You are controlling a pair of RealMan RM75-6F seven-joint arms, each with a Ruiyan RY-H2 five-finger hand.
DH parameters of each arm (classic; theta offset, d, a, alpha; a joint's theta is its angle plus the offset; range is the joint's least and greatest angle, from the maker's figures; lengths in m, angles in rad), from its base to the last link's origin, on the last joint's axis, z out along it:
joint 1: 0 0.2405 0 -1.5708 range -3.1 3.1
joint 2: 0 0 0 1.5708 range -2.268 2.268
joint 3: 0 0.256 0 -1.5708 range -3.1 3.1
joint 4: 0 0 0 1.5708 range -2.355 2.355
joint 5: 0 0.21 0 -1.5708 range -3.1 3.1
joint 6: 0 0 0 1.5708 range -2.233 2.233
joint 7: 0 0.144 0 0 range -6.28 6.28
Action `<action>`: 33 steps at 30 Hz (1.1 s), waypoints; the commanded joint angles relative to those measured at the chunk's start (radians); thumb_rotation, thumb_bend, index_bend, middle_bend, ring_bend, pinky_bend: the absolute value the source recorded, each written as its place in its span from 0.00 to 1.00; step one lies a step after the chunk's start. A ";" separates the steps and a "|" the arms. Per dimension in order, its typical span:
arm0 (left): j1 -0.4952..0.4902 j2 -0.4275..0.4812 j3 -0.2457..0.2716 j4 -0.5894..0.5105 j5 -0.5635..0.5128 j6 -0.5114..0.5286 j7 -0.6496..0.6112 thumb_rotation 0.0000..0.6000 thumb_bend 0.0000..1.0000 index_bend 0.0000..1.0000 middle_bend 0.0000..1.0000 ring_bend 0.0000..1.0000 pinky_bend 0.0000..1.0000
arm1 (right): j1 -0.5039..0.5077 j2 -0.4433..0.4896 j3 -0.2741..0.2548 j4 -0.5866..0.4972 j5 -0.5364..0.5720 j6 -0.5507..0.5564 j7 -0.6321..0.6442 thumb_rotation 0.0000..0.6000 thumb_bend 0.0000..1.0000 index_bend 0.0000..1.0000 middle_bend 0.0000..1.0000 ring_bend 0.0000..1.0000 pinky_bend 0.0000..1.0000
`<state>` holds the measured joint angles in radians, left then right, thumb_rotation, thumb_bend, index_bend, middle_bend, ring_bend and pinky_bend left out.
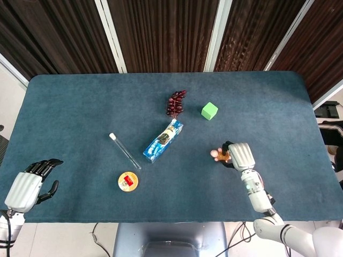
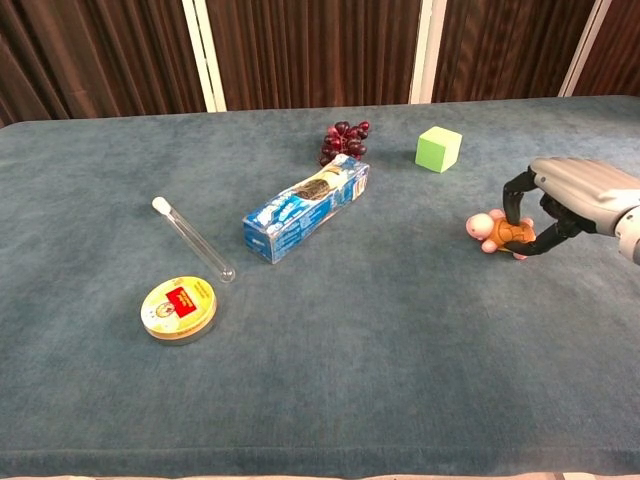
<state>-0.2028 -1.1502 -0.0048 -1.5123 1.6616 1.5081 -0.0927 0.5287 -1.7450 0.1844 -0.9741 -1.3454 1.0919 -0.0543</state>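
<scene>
Head view: the right hand [image 1: 239,155] covers a small orange-and-pink toy turtle [image 1: 218,156] on the blue table [image 1: 80,107], head poking leftward; the left hand [image 1: 27,187], far away, hangs with fingers loosely apart.

Chest view: right-hand fingers [image 2: 515,195] clamp the turtle [image 2: 492,228], tilted.
</scene>
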 commanded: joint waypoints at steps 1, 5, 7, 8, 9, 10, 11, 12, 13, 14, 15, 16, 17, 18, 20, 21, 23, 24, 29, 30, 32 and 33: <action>0.000 0.000 0.000 0.000 0.000 0.000 0.000 1.00 0.47 0.24 0.24 0.26 0.33 | -0.001 -0.014 -0.003 0.022 -0.010 0.023 -0.006 1.00 0.44 0.83 0.69 1.00 1.00; -0.001 0.000 0.000 0.000 -0.001 -0.003 0.002 1.00 0.47 0.24 0.24 0.26 0.33 | -0.008 -0.020 -0.005 0.030 -0.014 0.047 -0.019 1.00 0.46 0.83 0.72 1.00 1.00; -0.001 0.000 0.000 -0.001 -0.002 -0.004 0.003 1.00 0.47 0.24 0.24 0.26 0.33 | -0.011 -0.020 -0.007 0.031 -0.015 0.054 -0.025 1.00 0.47 0.82 0.73 1.00 1.00; -0.002 0.000 0.000 -0.001 -0.002 -0.005 0.003 1.00 0.47 0.24 0.24 0.26 0.33 | -0.012 -0.019 -0.008 0.028 -0.015 0.055 -0.028 1.00 0.48 0.82 0.73 1.00 1.00; -0.002 0.000 0.000 -0.002 -0.002 -0.006 0.003 1.00 0.47 0.24 0.24 0.26 0.33 | -0.013 -0.016 -0.011 0.025 -0.017 0.056 -0.032 1.00 0.48 0.82 0.73 1.00 1.00; -0.002 0.000 0.000 -0.002 -0.003 -0.007 0.004 1.00 0.47 0.24 0.24 0.26 0.33 | -0.014 -0.013 -0.013 0.021 -0.017 0.055 -0.037 1.00 0.49 0.82 0.73 1.00 1.00; -0.002 0.000 0.000 -0.002 -0.003 -0.008 0.004 1.00 0.47 0.24 0.24 0.26 0.33 | -0.015 -0.010 -0.014 0.016 -0.016 0.052 -0.040 1.00 0.50 0.82 0.73 1.00 1.00; -0.002 0.000 0.000 -0.002 -0.004 -0.009 0.004 1.00 0.47 0.24 0.24 0.26 0.33 | -0.015 -0.004 -0.018 0.008 -0.017 0.048 -0.041 1.00 0.50 0.82 0.73 1.00 1.00; -0.002 0.000 0.000 -0.002 -0.004 -0.009 0.004 1.00 0.47 0.24 0.24 0.26 0.33 | -0.015 0.002 -0.021 0.001 -0.021 0.046 -0.035 1.00 0.50 0.82 0.73 1.00 1.00; -0.002 0.000 0.001 -0.004 -0.003 -0.008 0.005 1.00 0.47 0.24 0.24 0.26 0.33 | -0.016 0.009 -0.025 -0.005 -0.026 0.045 -0.023 1.00 0.50 0.82 0.73 1.00 1.00; -0.002 0.001 0.001 -0.005 -0.003 -0.008 0.006 1.00 0.47 0.24 0.24 0.26 0.33 | -0.016 0.016 -0.030 -0.010 -0.032 0.042 -0.009 1.00 0.50 0.81 0.73 1.00 1.00; -0.002 0.001 0.000 -0.004 -0.004 -0.008 0.004 1.00 0.47 0.24 0.24 0.26 0.33 | -0.017 0.031 -0.037 -0.023 -0.031 0.026 0.008 1.00 0.50 0.77 0.71 1.00 1.00; -0.003 0.001 -0.001 -0.004 -0.006 -0.010 0.002 1.00 0.47 0.24 0.24 0.26 0.33 | -0.019 0.043 -0.037 -0.040 -0.023 0.010 0.019 1.00 0.49 0.70 0.67 1.00 1.00; -0.004 0.002 -0.001 -0.004 -0.007 -0.011 0.002 1.00 0.47 0.24 0.24 0.26 0.33 | -0.020 0.056 -0.036 -0.060 -0.014 -0.004 0.026 1.00 0.47 0.60 0.61 1.00 1.00; -0.003 0.001 0.000 -0.003 -0.007 -0.011 0.000 1.00 0.47 0.24 0.24 0.26 0.33 | -0.024 0.079 -0.031 -0.096 -0.002 -0.014 0.031 1.00 0.41 0.43 0.50 1.00 1.00; -0.003 0.002 0.000 -0.003 -0.006 -0.011 -0.001 1.00 0.47 0.24 0.24 0.26 0.33 | -0.026 0.086 -0.031 -0.105 0.000 -0.012 0.026 1.00 0.37 0.35 0.46 1.00 1.00; -0.004 0.003 0.000 -0.004 -0.007 -0.013 -0.001 1.00 0.47 0.24 0.24 0.26 0.33 | -0.029 0.098 -0.031 -0.121 -0.001 -0.003 0.010 1.00 0.31 0.25 0.40 0.99 1.00; -0.004 0.003 0.000 -0.003 -0.007 -0.014 0.000 1.00 0.47 0.24 0.24 0.26 0.33 | -0.031 0.101 -0.032 -0.127 -0.001 0.001 0.005 1.00 0.26 0.19 0.37 0.99 1.00; -0.003 0.001 0.002 -0.006 -0.008 -0.016 0.007 1.00 0.47 0.24 0.24 0.26 0.33 | -0.034 0.111 -0.031 -0.138 -0.006 0.016 0.002 1.00 0.16 0.12 0.32 0.97 1.00; -0.003 0.001 0.002 -0.006 -0.007 -0.016 0.008 1.00 0.47 0.24 0.24 0.26 0.33 | -0.034 0.109 -0.030 -0.137 -0.005 0.018 0.006 1.00 0.16 0.13 0.32 0.97 1.00; -0.005 0.001 0.001 -0.007 -0.008 -0.018 0.009 1.00 0.47 0.24 0.24 0.26 0.33 | -0.035 0.098 -0.024 -0.124 -0.004 0.029 0.013 1.00 0.16 0.16 0.32 0.97 1.00; -0.005 0.002 0.001 -0.008 -0.008 -0.019 0.009 1.00 0.47 0.24 0.24 0.26 0.33 | -0.035 0.092 -0.023 -0.114 -0.006 0.034 0.016 1.00 0.16 0.19 0.32 0.97 1.00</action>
<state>-0.2081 -1.1487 -0.0039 -1.5199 1.6531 1.4888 -0.0839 0.4942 -1.6462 0.1586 -1.0969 -1.3504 1.1199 -0.0426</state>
